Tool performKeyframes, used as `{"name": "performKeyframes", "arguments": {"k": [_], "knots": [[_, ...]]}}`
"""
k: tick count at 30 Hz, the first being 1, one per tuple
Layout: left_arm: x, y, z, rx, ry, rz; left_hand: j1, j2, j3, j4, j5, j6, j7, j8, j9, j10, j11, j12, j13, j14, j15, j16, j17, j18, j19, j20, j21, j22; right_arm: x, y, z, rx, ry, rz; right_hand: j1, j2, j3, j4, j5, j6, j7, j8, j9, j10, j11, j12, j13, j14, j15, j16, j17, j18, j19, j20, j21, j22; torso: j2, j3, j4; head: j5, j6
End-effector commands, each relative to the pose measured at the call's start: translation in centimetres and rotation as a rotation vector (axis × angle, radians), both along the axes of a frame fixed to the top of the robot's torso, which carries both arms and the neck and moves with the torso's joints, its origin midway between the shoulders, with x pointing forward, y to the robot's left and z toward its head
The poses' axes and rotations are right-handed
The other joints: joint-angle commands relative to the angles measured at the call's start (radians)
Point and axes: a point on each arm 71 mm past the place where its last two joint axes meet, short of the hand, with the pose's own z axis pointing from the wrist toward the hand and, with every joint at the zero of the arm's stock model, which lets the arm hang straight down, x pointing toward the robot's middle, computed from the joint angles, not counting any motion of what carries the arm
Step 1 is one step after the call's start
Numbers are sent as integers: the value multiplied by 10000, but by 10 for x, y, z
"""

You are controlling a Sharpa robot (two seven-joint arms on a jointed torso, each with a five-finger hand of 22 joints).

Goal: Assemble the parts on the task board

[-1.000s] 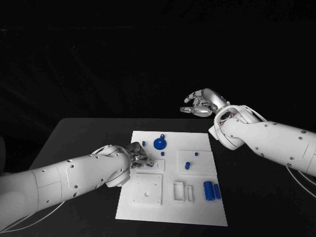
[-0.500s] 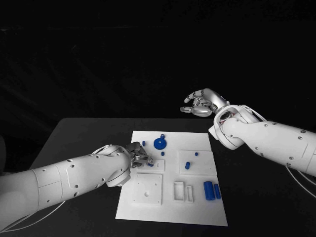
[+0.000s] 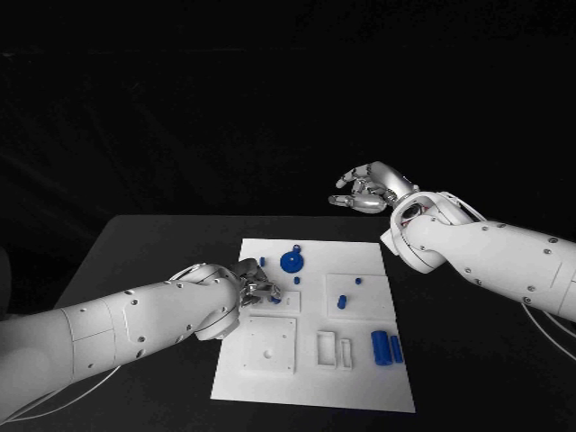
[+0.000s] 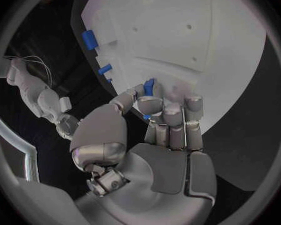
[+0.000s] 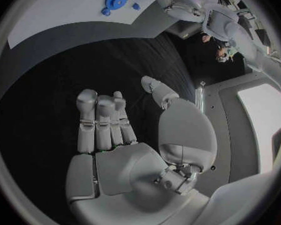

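Nothing moved since earlier frames. Left hand: pinching small blue part over task board, left-centre; seat it squarely, lowering slowly. Right hand: raised beyond the board, fingers loosely curled, empty.

A lab: black table bearing a white task board.

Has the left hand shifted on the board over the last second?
No. The left hand sits at the same spot on the task board, beside the round blue part, its fingers pinching a small blue piece.
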Motion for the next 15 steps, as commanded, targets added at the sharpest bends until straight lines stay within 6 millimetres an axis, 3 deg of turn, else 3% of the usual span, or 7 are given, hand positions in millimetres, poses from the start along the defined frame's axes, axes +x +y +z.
{"name": "performKeyframes", "arguments": {"k": [1,11,15], "knots": [[-3,-5,-4,190,267,-308,132,214,22,-81,105,2122,-1120,69,843,-346,-378,49,-21,591,-689,54,-16,198,53,-1332,-16,17,0,1,-1,-77,106,96,93,-23,-26,52,46,3,52,50,10,-72,-15,40,-13,-49,-44,-64,-4,1013,30,18,-46,12,-1,0,1,-5,-17],[-4,-4,-5,333,373,-425,131,257,59,-261,374,2120,-1135,150,845,-351,-396,149,-55,609,-683,102,-43,205,79,-1328,-10,43,0,0,-1,-88,125,84,90,-23,-32,57,58,5,52,52,10,-76,-15,44,-19,-51,-43,-65,-4,1013,29,19,-47,14,1,2,4,-4,-29],[-4,-4,-5,388,399,-472,109,263,81,-367,697,2121,-1145,212,842,-360,-405,223,-83,619,-671,132,-68,206,97,-1321,-15,58,0,0,-1,-88,126,85,90,-24,-34,57,61,4,52,51,10,-77,-15,45,-20,-52,-43,-65,-4,1013,28,19,-48,15,-2,3,2,2,-42]]}}
